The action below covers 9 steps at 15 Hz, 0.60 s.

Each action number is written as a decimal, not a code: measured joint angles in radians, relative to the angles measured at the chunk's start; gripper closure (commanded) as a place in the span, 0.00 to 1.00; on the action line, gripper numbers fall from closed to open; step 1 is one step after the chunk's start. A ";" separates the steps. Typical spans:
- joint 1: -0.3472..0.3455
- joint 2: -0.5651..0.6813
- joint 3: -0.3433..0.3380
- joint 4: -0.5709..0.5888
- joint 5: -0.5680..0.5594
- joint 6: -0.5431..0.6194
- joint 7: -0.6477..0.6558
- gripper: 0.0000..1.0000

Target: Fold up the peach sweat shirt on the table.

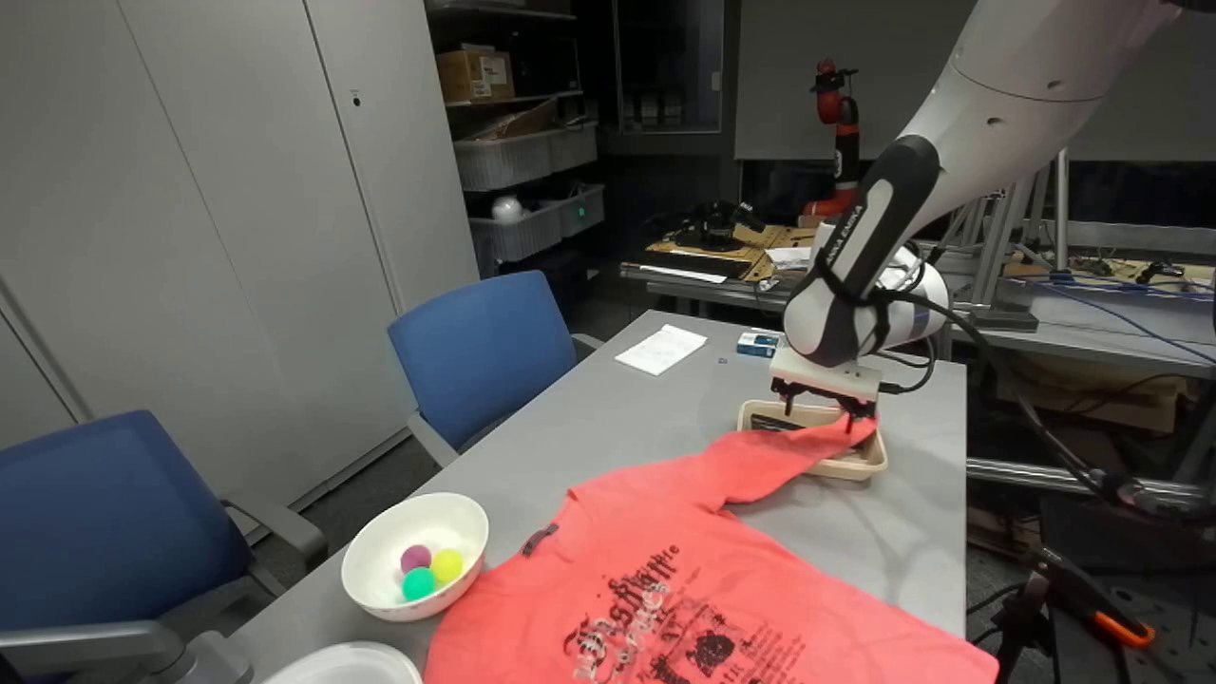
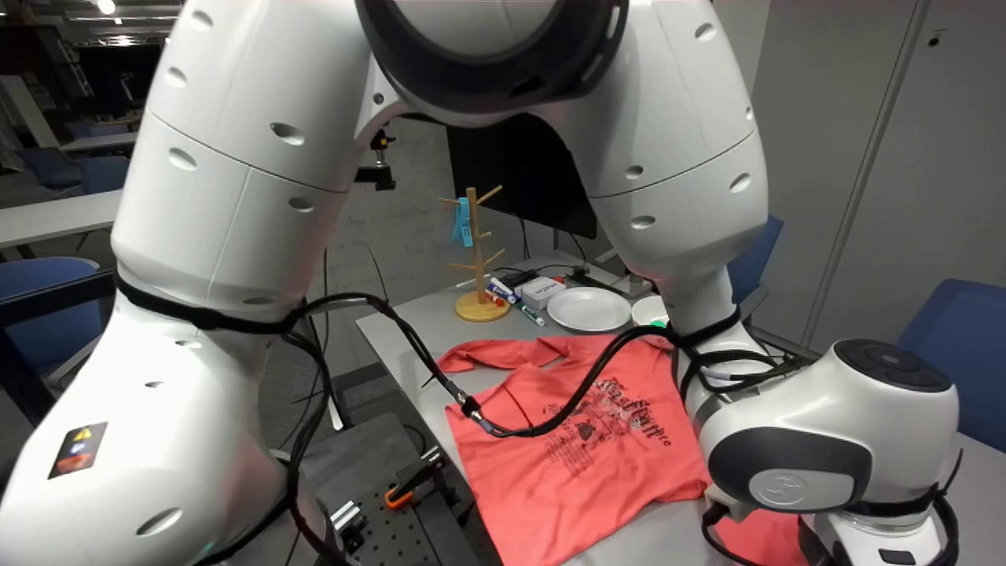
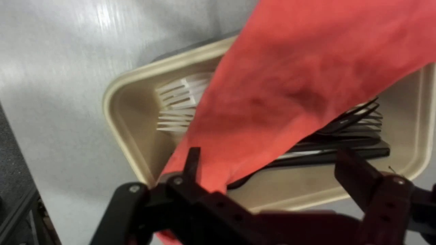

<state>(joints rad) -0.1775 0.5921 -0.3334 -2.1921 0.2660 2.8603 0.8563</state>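
Pale cabinet doors (image 1: 256, 171) fill the left of an exterior view, with blue chairs (image 1: 480, 351) drawn up along a long grey desk (image 1: 627, 418). Across the lower centre lies the peach sweat shirt (image 1: 693, 570), spread with its lettering (image 1: 679, 617) up, a hem corner jutting past the desk's edge at lower right. Toward the right a sleeve (image 1: 769, 461) stretches over a tan tray (image 3: 170, 63) of plastic forks (image 3: 190, 92) and dark cutlery (image 3: 340, 142). At its far end are the fingers (image 3: 361, 180), spread wide and grasping nothing: at the bottom of the wrist view the finger at left crosses the sleeve near its end, while its partner stands over the tray. Whether either touches cloth, I cannot tell.

No fold shows in the body, so this looks like the first step: taking hold of a sleeve to bring it inward. Next, the fingers probably need to square up over that end so cloth gathers between them, then close on it alone, without pinching the tray's rim or a fork. A lift clear of the tray and a carry toward the lower centre would then lay the sleeve over the lettering.
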 measured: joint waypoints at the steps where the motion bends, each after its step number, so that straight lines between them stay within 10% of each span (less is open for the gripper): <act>1: -0.005 0.010 -0.002 0.015 0.007 -0.007 0.010 0.00; 8: -0.010 0.092 -0.057 0.080 0.010 -0.074 0.097 0.00; 9: -0.010 0.100 -0.066 0.084 0.010 -0.078 0.108 0.25</act>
<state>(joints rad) -0.1872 0.6923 -0.3990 -2.1080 0.2759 2.7821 0.9641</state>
